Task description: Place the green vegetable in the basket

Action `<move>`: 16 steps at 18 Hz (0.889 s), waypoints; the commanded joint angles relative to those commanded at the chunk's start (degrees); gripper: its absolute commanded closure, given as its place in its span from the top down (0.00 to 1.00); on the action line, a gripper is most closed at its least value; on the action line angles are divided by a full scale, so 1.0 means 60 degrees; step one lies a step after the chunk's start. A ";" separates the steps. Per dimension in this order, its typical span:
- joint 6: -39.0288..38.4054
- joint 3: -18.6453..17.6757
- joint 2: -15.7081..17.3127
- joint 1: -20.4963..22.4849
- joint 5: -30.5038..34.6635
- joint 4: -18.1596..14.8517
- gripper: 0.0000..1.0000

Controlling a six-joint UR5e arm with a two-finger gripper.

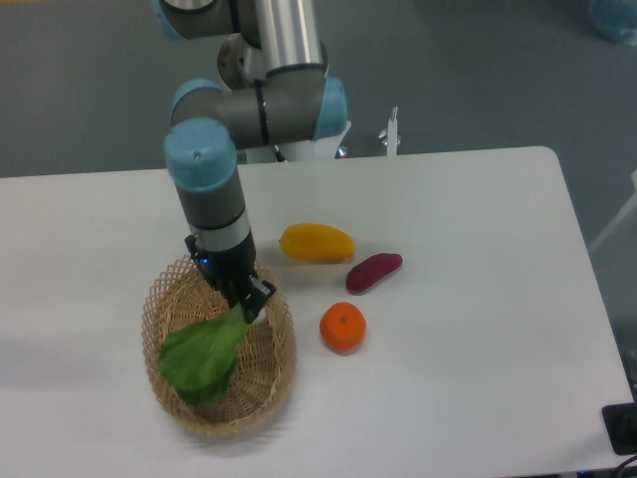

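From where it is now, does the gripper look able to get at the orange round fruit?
Probably not yet: the gripper is shut on the green leafy vegetable over the tan woven wicker basket. The orange round fruit itself lies uncovered on the table, apart from its neighbours.

Claw (242,302) clamps green vegetable (204,355) by stalk, leaves over basket (275,370).

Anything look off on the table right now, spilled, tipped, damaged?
Nothing stands out. The gripper holds the green vegetable by its pale stalk, leaves hanging over the basket, which sits upright and intact. The yellow fruit, purple vegetable and orange lie apart on the table.
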 joint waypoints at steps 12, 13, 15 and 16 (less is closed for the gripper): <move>0.0088 0.0058 -0.0148 -0.0118 0.0293 0.0000 0.53; 0.0088 0.0102 -0.0177 -0.0118 0.0308 0.0000 0.65; 0.0088 0.0146 -0.0134 -0.0103 0.0308 0.0000 0.91; 0.0088 0.0175 -0.0090 -0.0088 0.0293 0.0000 0.96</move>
